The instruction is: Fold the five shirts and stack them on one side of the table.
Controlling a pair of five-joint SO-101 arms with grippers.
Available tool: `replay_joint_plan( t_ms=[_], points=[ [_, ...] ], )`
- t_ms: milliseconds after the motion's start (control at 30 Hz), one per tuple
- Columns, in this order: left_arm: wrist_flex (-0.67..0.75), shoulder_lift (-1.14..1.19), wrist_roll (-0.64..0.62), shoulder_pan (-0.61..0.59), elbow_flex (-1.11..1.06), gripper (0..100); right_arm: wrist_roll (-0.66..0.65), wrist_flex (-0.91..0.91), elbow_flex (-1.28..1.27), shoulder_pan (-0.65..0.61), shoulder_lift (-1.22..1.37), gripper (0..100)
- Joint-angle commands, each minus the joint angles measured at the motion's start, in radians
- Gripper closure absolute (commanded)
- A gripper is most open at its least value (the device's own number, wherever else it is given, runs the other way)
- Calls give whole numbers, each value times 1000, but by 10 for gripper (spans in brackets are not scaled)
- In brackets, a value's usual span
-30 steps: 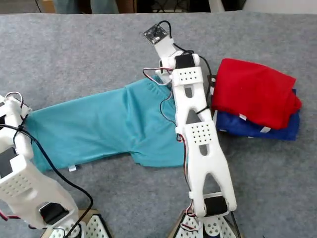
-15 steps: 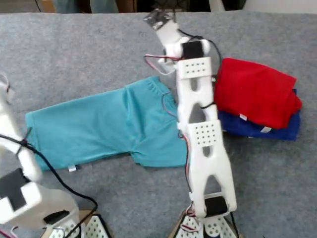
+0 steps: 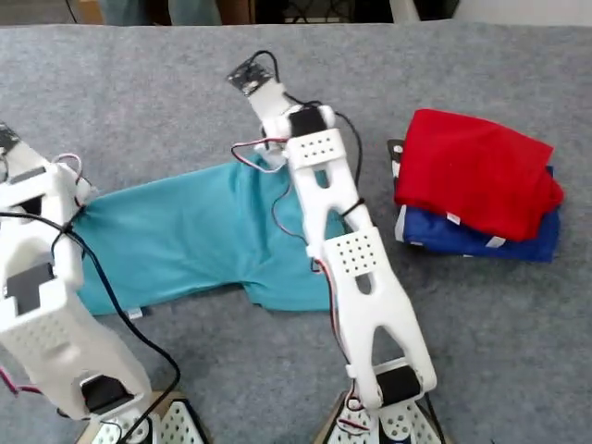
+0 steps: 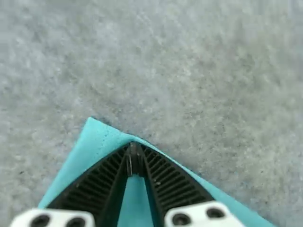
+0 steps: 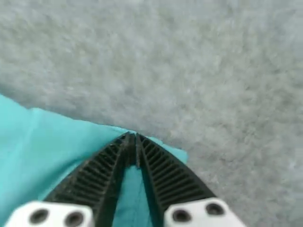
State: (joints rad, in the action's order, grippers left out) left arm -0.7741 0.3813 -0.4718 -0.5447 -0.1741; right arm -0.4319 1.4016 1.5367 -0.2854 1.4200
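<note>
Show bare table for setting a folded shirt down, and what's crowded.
Free: the far strip of table beyond the teal shirt; the near-right corner in front of the red shirt stacked on the blue shirt. Crowded: the middle, taken by the teal shirt and the right arm.

The right arm (image 3: 324,185) has swung left, away from the red shirt (image 3: 476,180), and its closed jaws now rest on the teal shirt (image 3: 194,231) at its upper edge, just left of frame centre. The left arm (image 3: 37,287) has come up the left side, closed jaws resting on the shirt's left corner.
</note>
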Motion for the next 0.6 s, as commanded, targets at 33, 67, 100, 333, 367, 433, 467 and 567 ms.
replay_joint_plan(
  t_ms=[33, 67, 100, 333, 367, 433, 467, 567],
  points=[
    [-230, 161, -51, -33, 294, 972, -2, -5, 44, 100, 4, 984],
    [-262, 198, -52, -28, 344, 972, -3, 5, 50, 107, 2, 984],
    [-299, 235, -55, -28, 398, 972, -3, 8, 51, 110, 1, 984],
    [-466, 368, -28, -19, 608, 972, -8, -11, 140, 54, -35, 982],
    [-465, 368, -14, -19, 608, 972, -8, -12, 137, 44, -67, 981],
    [-462, 368, -3, -24, 616, 972, -8, -5, 136, 35, -131, 980],
    [-448, 368, -3, -27, 618, 972, -11, 12, 136, 32, -166, 976],
    [-430, 354, -2, -28, 618, 972, -86, 192, 131, 2, -277, 901]
  ],
)
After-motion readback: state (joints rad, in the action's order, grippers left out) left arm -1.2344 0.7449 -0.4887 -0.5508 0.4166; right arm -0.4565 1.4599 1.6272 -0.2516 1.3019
